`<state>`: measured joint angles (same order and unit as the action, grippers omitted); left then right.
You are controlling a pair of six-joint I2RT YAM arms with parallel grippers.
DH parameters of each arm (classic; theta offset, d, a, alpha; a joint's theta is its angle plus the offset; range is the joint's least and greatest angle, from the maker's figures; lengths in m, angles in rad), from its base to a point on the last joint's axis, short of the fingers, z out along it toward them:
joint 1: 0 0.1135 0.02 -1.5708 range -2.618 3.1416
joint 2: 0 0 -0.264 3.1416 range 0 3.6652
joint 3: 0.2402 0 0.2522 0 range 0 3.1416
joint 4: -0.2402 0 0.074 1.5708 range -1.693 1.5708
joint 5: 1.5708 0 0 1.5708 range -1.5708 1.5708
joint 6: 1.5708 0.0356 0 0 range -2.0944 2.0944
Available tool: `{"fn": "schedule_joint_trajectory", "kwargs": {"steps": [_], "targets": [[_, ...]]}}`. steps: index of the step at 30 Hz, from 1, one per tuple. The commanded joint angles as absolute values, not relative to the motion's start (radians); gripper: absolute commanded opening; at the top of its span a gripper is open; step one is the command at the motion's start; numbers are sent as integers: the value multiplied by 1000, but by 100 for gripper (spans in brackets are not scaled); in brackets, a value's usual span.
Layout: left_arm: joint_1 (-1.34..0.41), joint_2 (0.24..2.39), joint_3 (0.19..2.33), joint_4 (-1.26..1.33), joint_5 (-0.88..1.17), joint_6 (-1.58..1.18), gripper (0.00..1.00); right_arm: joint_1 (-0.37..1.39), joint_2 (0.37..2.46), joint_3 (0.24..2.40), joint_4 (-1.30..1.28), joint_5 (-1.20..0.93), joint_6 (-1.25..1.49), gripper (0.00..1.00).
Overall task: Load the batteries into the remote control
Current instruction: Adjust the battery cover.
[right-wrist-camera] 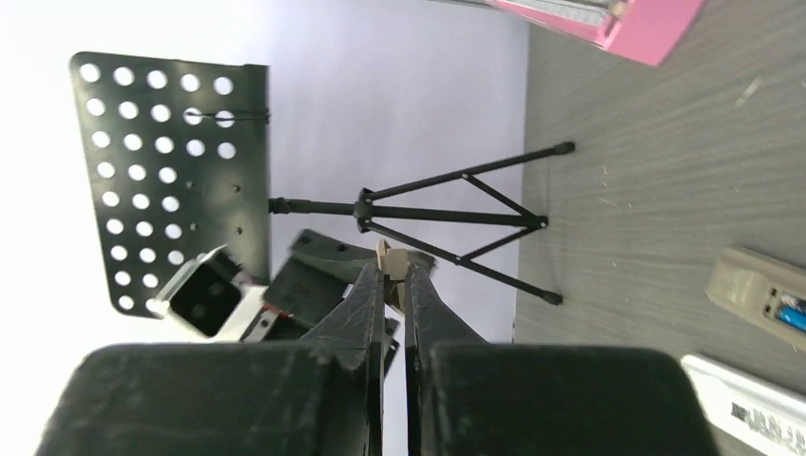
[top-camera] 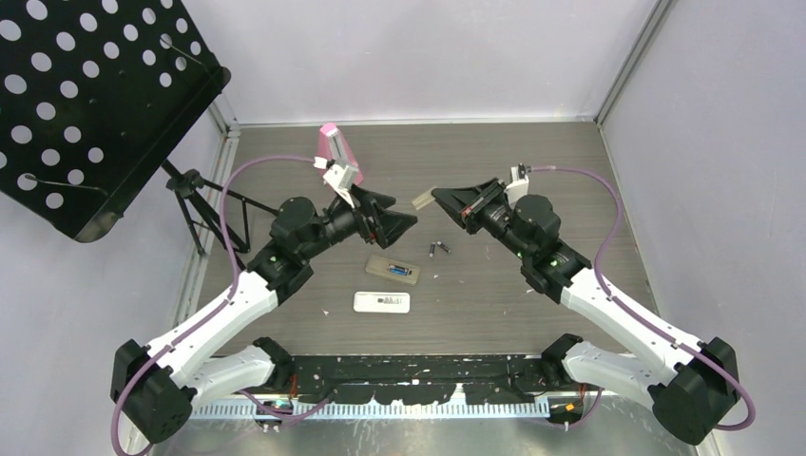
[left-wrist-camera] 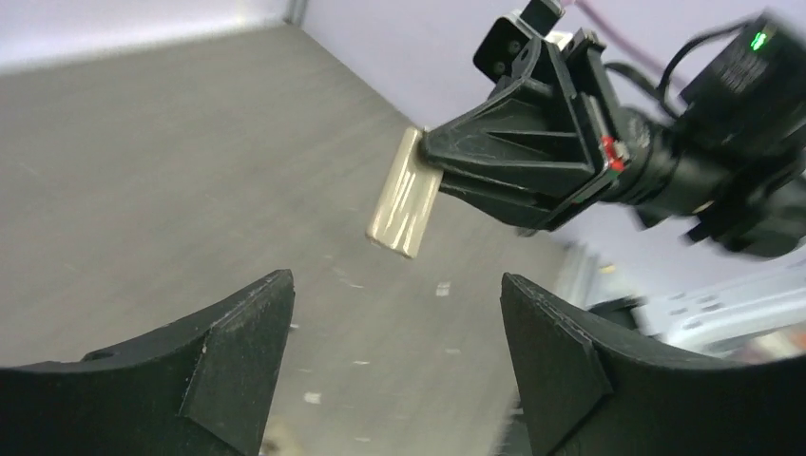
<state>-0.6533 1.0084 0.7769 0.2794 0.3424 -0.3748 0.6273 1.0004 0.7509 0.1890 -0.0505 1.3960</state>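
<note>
A beige-grey remote [top-camera: 393,271] lies open on the table with a bright blue battery [top-camera: 397,271] in its compartment; it also shows in the right wrist view [right-wrist-camera: 756,288] with the blue battery [right-wrist-camera: 794,312]. Two dark batteries [top-camera: 439,249] lie loose just right of it. My right gripper [top-camera: 438,196] is shut on a flat beige battery cover [top-camera: 421,199] and holds it in the air; the left wrist view shows the cover [left-wrist-camera: 404,195] in the gripper's tips, and it sticks out of them in the right wrist view [right-wrist-camera: 392,258]. My left gripper [top-camera: 404,211] is open and empty, facing the cover a little apart from it.
A white remote [top-camera: 381,302] lies nearer the arms and shows in the right wrist view [right-wrist-camera: 751,408]. A pink box [top-camera: 333,142] stands at the back. A black perforated music stand [top-camera: 90,95] on a tripod [top-camera: 195,195] fills the left side.
</note>
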Motion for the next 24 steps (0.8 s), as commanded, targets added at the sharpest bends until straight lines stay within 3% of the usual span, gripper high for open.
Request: {"fn": "schedule_joint_trajectory", "kwargs": {"steps": [1, 8, 18, 20, 24], "targets": [[-654, 978, 749, 355, 318, -951, 81, 631, 971, 740, 375, -21, 1315, 1], [-655, 1039, 764, 391, 308, -1210, 75, 630, 993, 722, 487, -82, 1346, 1], [-654, 1094, 763, 534, 315, -1292, 72, 631, 1000, 697, 546, -168, 1356, 1], [-655, 1104, 758, 563, 324, -1305, 63, 630, 999, 687, 556, -169, 1360, 1], [-653, 1123, 753, 582, 343, -1328, 32, 632, 1000, 684, 555, -169, 1361, 1]]}}
